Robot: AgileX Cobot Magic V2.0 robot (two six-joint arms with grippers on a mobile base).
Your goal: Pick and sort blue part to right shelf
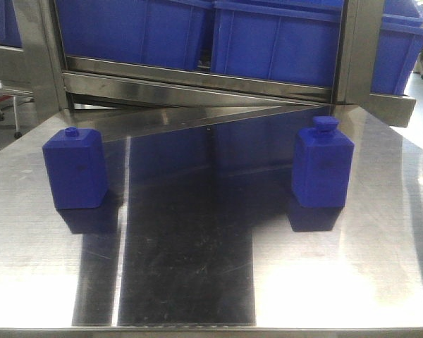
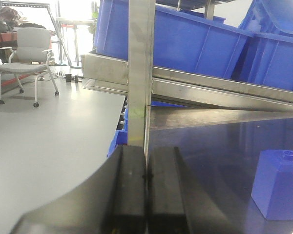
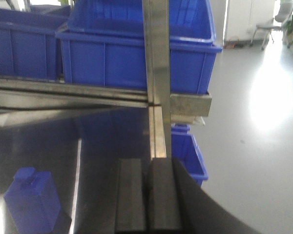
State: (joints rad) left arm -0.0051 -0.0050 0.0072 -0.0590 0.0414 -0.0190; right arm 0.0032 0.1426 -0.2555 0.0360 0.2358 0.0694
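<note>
- Steel table (image 1: 197,282): reflective top carrying two blue blocks, well apart.
- Right shelf (image 1: 197,76): steel rack along the far edge, with blue bins (image 1: 275,42) on its tier.
- Blue part (image 1: 323,169): upright at the right, wide cap on top, ungripped and not yet on the shelf.
- Squat block (image 1: 75,172): upright at the left, small round knob; not the target.
- Left gripper (image 2: 146,170) and right gripper (image 3: 147,170): fingers pressed together, holding nothing.
- Judged step: pick not begun. Next, the right gripper should part its fingers and straddle the part's flat sides.

blue part (image 1: 323,169) upright, wide cap, near right shelf (image 1: 197,79), steel w/ blue bins (image 1: 275,42)
</note>
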